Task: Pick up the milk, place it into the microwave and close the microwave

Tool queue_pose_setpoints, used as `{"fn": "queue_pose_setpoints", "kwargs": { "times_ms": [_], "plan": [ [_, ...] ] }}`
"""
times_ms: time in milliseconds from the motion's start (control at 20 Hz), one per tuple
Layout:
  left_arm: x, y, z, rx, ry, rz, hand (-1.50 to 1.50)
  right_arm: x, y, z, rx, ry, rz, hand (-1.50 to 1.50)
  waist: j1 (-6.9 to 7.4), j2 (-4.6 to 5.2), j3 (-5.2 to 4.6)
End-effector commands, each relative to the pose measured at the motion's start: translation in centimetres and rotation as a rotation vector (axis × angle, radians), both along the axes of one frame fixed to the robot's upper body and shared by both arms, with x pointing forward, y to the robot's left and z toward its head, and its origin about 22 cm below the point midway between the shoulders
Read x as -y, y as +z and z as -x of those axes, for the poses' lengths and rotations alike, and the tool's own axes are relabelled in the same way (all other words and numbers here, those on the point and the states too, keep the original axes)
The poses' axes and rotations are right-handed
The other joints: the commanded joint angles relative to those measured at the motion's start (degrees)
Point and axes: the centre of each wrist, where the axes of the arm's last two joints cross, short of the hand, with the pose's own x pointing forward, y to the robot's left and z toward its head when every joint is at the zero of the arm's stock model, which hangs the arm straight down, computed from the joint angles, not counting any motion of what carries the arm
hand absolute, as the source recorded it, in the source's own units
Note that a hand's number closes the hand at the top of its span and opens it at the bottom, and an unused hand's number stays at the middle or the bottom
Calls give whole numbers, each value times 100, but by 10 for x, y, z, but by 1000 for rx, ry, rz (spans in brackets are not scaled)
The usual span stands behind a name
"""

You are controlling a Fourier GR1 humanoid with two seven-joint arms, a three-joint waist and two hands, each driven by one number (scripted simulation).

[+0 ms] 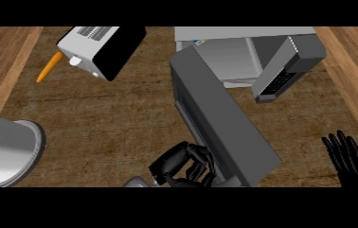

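The microwave [237, 57] stands at the back of the counter, right of centre, its grey cavity showing. Its dark door [217, 118] is swung wide open toward me and reaches down to the view's lower edge. A small white shape with a blue mark [199, 42] sits at the cavity's back left; I cannot tell whether it is the milk. My left hand [183, 165] is at the bottom centre, fingers curled, against the left face of the door near its free end. My right hand [343, 152] rests open at the right edge, fingers up.
A white and black appliance [98, 49] lies tilted at the back left with an orange carrot [50, 67] beside it. A round metal vessel [15, 151] sits at the left edge. The microwave's keypad panel [283, 75] juts out right of the cavity.
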Motion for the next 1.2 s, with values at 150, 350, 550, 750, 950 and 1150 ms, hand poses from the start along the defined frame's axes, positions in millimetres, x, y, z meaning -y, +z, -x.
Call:
{"fn": "queue_pose_setpoints", "kwargs": {
  "times_ms": [150,350,550,750,950,1150],
  "plan": [
    [43,6,11,26,1,-34,150,-15,41,-9,118,227,-74,-150,-207,34,-6],
    [55,11,15,68,55,-11,150,-28,56,-10,123,269,-94,-150,-328,48,-11],
    [62,23,-1,78,128,-18,150,-31,80,-21,142,321,-70,-150,-460,91,-13],
    [67,35,-17,126,198,1,150,-47,92,-27,133,375,-60,-150,-533,140,-19],
    [71,50,-29,134,299,65,150,-44,108,-29,152,383,-48,-150,-663,156,-26],
    [71,55,-48,148,377,60,150,-48,112,-24,138,407,-58,-150,-757,185,-12]
  ]
}}
